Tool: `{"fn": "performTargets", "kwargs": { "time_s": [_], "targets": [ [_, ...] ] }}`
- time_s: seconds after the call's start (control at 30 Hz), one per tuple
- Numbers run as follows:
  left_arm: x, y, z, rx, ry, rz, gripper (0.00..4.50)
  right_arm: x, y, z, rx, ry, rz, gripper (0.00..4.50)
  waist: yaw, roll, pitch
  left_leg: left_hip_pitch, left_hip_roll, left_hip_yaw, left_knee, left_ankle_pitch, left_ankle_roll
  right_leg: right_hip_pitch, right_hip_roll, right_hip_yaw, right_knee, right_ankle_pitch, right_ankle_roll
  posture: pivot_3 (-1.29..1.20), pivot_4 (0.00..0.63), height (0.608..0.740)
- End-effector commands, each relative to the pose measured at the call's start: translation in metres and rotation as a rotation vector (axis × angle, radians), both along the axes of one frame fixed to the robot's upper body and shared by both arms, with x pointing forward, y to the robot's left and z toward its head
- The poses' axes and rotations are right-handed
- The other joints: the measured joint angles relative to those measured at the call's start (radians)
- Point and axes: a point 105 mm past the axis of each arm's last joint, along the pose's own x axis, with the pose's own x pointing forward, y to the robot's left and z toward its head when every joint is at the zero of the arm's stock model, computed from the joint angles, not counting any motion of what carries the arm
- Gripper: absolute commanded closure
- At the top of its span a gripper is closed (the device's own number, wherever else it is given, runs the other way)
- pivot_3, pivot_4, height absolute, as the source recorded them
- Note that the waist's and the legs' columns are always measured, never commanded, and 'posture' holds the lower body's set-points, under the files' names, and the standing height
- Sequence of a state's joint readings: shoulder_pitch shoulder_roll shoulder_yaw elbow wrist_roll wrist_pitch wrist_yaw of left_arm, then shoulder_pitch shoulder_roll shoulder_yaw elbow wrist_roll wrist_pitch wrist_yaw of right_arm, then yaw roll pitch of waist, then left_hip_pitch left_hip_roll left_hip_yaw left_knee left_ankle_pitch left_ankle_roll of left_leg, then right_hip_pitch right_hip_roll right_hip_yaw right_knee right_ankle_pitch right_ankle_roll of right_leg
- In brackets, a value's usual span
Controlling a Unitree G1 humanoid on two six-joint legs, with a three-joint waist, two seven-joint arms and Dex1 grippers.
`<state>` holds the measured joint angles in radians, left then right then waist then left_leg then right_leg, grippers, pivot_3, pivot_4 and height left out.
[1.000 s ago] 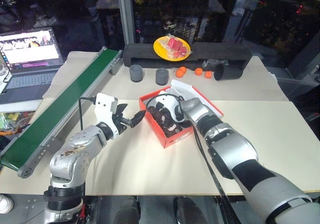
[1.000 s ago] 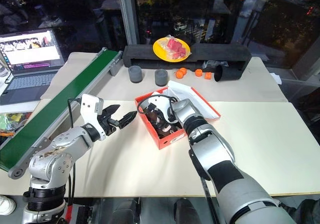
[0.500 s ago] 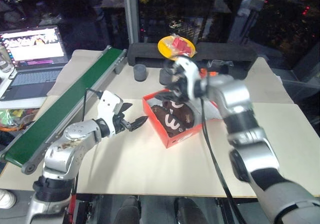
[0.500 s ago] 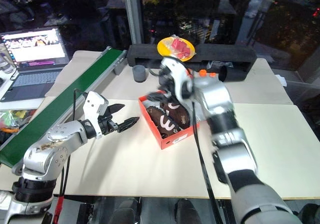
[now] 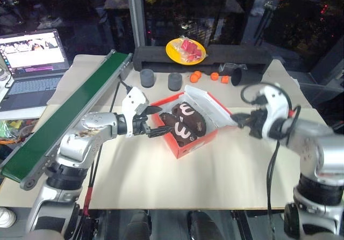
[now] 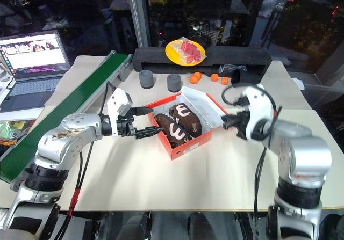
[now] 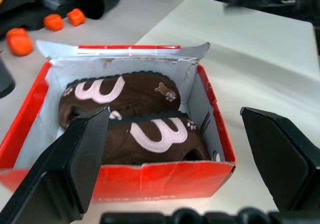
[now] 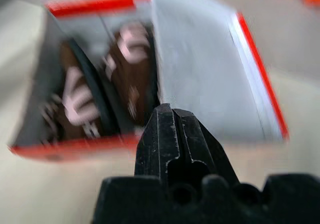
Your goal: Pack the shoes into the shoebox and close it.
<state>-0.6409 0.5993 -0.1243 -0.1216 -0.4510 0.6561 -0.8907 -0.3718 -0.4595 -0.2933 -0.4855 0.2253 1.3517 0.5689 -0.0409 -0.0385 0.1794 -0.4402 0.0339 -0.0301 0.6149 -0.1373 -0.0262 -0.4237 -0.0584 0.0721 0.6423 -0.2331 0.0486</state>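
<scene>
Both shoes (image 5: 184, 123) lie side by side in the shoebox (image 5: 189, 145) at the counter's (image 5: 161, 181) centre; only closing the lid (image 5: 208, 105), folded back toward 2 o'clock, remains. We see dark brown uppers with white curls. Our left pincer (image 5: 152, 121) gapes empty at the box's 9 o'clock; our right pincer (image 5: 240, 120), shut on nothing, sits by the lid.
</scene>
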Motion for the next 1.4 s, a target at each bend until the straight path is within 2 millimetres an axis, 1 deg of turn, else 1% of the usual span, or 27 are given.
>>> {"fn": "performTargets", "kwargs": {
  "time_s": [0.03,0.07,0.1,0.17,0.23,0.4,0.63,0.73,0.8,0.93,1.0,1.03,1.1,1.2,1.3,1.4],
  "targets": [
    [0.001,-0.001,0.013,0.005,-0.054,-0.021,0.0,0.013,-0.02,-0.007,-0.052,-0.094,-0.11,4.48,-0.005,0.0,0.0,0.0,0.0,0.0,0.0,0.0,0.0,0.0,0.0,0.0,0.0,0.0,0.0,0.0,0.15,0.74],
    [0.001,-0.001,0.013,0.007,-0.056,-0.022,0.0,0.015,-0.022,-0.012,-0.054,-0.096,-0.123,4.48,-0.006,0.0,0.0,0.0,0.0,0.0,0.0,0.0,0.0,0.0,0.0,0.0,0.0,0.0,0.0,0.0,0.15,0.74],
    [0.0,0.0,0.014,0.011,-0.057,-0.021,0.0,0.021,-0.025,-0.024,-0.063,-0.092,-0.139,4.48,-0.007,0.0,0.0,0.001,0.0,0.0,0.0,0.0,0.0,0.0,0.0,0.0,0.0,0.0,0.0,0.0,0.15,0.74],
    [-0.001,0.003,0.016,0.018,-0.058,-0.016,0.0,0.03,-0.022,-0.039,-0.054,-0.09,-0.146,4.48,-0.008,0.0,0.0,0.001,0.001,0.0,0.0,0.0,0.0,0.0,0.001,0.0,0.0,0.0,0.0,0.0,0.15,0.74],
    [-0.002,0.006,0.016,0.024,-0.057,-0.008,0.0,0.039,-0.016,-0.045,-0.044,-0.107,-0.132,4.48,-0.009,0.0,0.0,0.001,0.001,0.0,0.0,0.0,0.0,0.0,0.001,0.001,0.0,0.0,0.0,0.0,0.15,0.74],
    [-0.004,0.014,0.018,0.043,-0.062,0.02,0.0,0.056,-0.007,-0.057,-0.045,-0.124,-0.107,4.48,-0.006,0.0,0.0,0.001,0.0,0.0,0.0,0.0,0.0,0.0,0.0,0.001,0.0,0.0,0.0,0.0,0.15,0.74],
    [-0.007,0.018,0.022,0.048,-0.063,0.041,0.0,0.078,-0.004,-0.055,-0.032,-0.196,-0.129,4.48,-0.003,0.0,0.0,0.001,0.0,0.0,0.0,0.0,0.0,0.001,0.001,0.001,0.0,0.0,0.0,0.0,0.15,0.74],
    [-0.008,0.018,0.024,0.051,-0.065,0.042,0.0,0.088,-0.004,-0.046,0.023,-0.269,-0.167,4.48,-0.005,0.0,0.0,0.001,0.0,0.0,0.0,0.0,0.0,0.001,0.0,0.001,0.0,0.0,0.0,0.0,0.15,0.74],
    [-0.008,0.018,0.025,0.053,-0.065,0.044,0.0,0.092,-0.002,-0.037,0.081,-0.324,-0.176,4.48,-0.006,0.0,0.0,0.001,0.001,0.0,0.0,0.0,0.0,0.001,0.001,0.001,0.0,0.0,0.0,0.0,0.15,0.74],
    [-0.007,0.02,0.027,0.058,-0.067,0.046,0.0,0.089,0.01,-0.004,0.237,-0.505,-0.129,4.48,-0.008,0.0,0.0,0.001,0.001,0.0,-0.001,0.0,0.0,0.001,0.001,0.001,0.0,0.001,-0.001,0.0,0.15,0.74],
    [-0.007,0.02,0.027,0.06,-0.067,0.046,0.0,0.086,0.015,0.003,0.269,-0.541,-0.105,4.48,-0.008,0.0,0.0,0.001,0.001,0.0,-0.001,0.0,0.0,0.001,0.001,0.001,0.0,0.001,-0.001,0.0,0.15,0.74],
    [-0.007,0.02,0.027,0.061,-0.067,0.046,0.0,0.082,0.021,0.007,0.287,-0.562,-0.064,4.48,-0.008,0.001,0.0,0.001,0.001,0.0,-0.001,0.0,0.0,0.001,0.001,0.001,0.001,0.001,-0.001,0.0,0.15,0.74],
    [-0.006,0.021,0.027,0.066,-0.069,0.045,0.0,0.075,0.031,0.01,0.32,-0.571,-0.002,4.48,-0.007,0.001,0.0,0.001,0.001,0.0,-0.001,0.0,0.0,0.001,0.001,0.001,0.001,0.001,-0.001,0.0,0.15,0.74],
    [-0.004,0.021,0.027,0.068,-0.071,0.047,0.0,0.066,0.042,0.007,0.345,-0.543,0.072,4.48,-0.006,0.001,0.0,0.001,0.001,0.0,0.0,0.0,0.0,0.001,0.001,0.001,0.001,0.001,-0.001,0.0,0.15,0.74],
    [-0.003,0.021,0.028,0.067,-0.072,0.051,0.0,0.056,0.051,0.005,0.354,-0.507,0.135,4.48,-0.005,0.001,0.0,0.001,0.001,0.0,0.0,0.0,0.0,0.001,0.001,0.001,0.001,0.001,-0.001,0.0,0.15,0.74],
    [-0.003,0.022,0.028,0.058,-0.068,0.062,0.0,0.051,0.06,0.005,0.344,-0.48,0.193,4.48,-0.005,0.001,0.0,0.001,0.0,0.0,0.0,0.0,0.0,0.001,0.001,0.001,0.002,0.001,-0.001,0.0,0.15,0.74]
  ]
}}
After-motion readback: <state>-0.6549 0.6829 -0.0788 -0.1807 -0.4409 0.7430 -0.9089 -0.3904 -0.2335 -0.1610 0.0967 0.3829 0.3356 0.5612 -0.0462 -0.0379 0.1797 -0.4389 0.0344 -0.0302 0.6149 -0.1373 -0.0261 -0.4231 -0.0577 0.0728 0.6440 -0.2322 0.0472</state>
